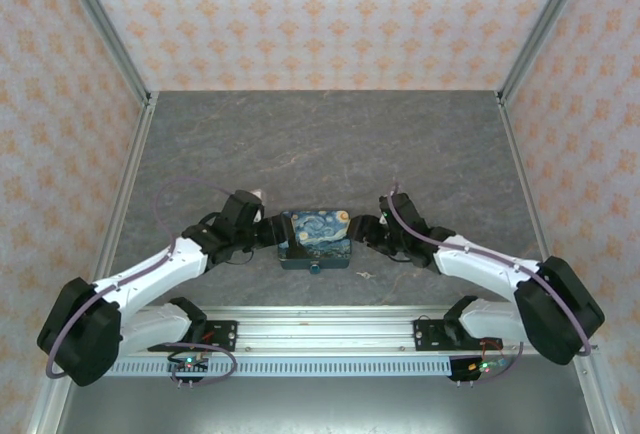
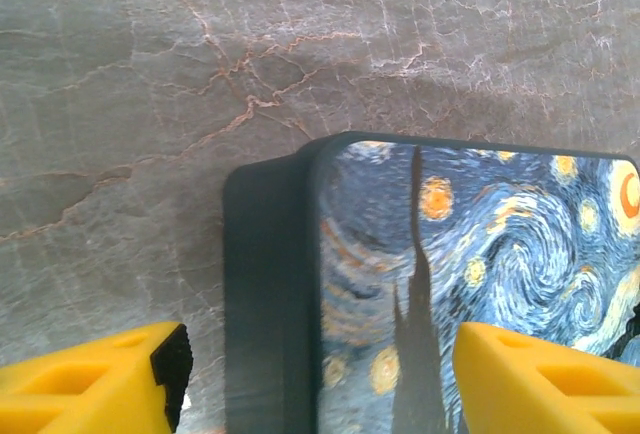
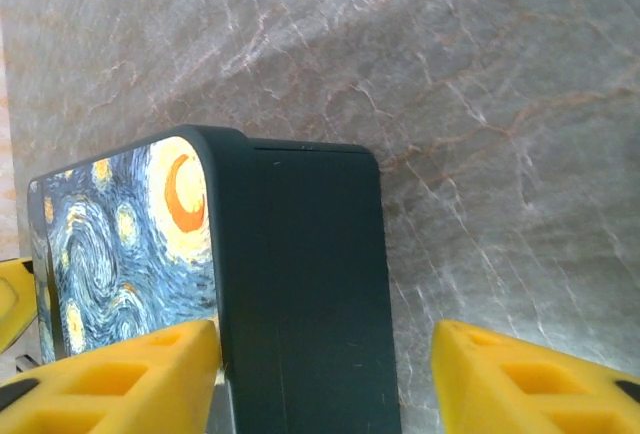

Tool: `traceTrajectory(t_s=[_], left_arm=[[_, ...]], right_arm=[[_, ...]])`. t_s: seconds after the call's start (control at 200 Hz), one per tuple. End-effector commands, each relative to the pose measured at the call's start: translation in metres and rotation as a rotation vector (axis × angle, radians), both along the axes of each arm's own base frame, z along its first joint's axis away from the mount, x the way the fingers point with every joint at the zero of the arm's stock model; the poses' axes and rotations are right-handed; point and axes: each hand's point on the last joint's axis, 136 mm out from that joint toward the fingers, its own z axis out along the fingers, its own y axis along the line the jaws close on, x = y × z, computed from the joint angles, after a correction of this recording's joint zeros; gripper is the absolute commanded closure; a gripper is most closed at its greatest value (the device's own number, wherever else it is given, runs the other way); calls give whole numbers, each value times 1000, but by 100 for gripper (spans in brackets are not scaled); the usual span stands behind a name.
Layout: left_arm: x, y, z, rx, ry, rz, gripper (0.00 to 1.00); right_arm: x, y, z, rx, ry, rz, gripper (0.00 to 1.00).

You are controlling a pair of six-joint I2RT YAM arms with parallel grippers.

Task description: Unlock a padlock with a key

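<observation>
A rectangular box (image 1: 315, 235) with a swirling night-sky lid lies on the grey table near the front. The padlock (image 1: 318, 267) is a tiny dark teal nub at the middle of the box's near side. Just right of it lies a thin pale speck (image 1: 365, 275), too small to tell whether it is the key. My left gripper (image 2: 320, 384) is open and straddles the box's left end (image 2: 265, 294), one finger over the lid, the other beside the wall. My right gripper (image 3: 320, 384) is open astride the right end (image 3: 300, 294), its left fingertip (image 3: 150, 364) close against the lid's edge.
Patterned walls with metal corner posts (image 1: 110, 54) enclose the table on three sides. A metal rail (image 1: 320, 339) with both arm bases runs along the near edge. Bare marbled table (image 1: 320, 144) stretches behind the box.
</observation>
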Motion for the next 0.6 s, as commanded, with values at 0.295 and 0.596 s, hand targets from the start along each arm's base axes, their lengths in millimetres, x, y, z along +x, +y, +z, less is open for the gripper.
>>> traceTrajectory(t_s=[0.295,0.596], left_arm=[[12,-22,-17,-29,10,-22,34],[24,-30,-24,-22,17,-22,34]], right_arm=[[19,20,9,68,-23,-15,55],[25,24,8,60,-30,-15,58]])
